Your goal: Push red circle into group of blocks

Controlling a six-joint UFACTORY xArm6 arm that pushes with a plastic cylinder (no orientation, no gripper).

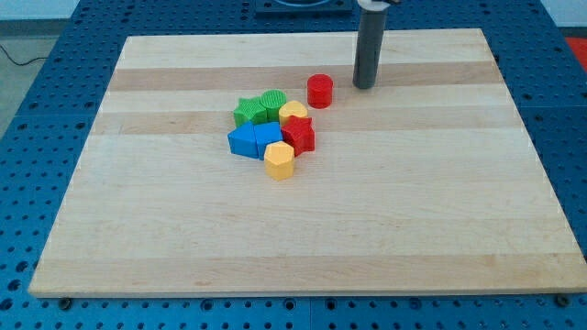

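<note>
**Tip just right of the red circle**

My tip (364, 86) rests on the pale wooden board (183, 229), just right of the red circular block (319, 90) and apart from it; a bare rod, no jaws. The red circle sits near the cluster's far right: green star (246, 112), green round block (273, 104), yellow heart (293, 112), red star (299, 135), blue blocks (254, 140), yellow hexagon (280, 159).

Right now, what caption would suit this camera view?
My tip sits just right of the red circle, which stands slightly apart from the block cluster on the wooden board.
</note>
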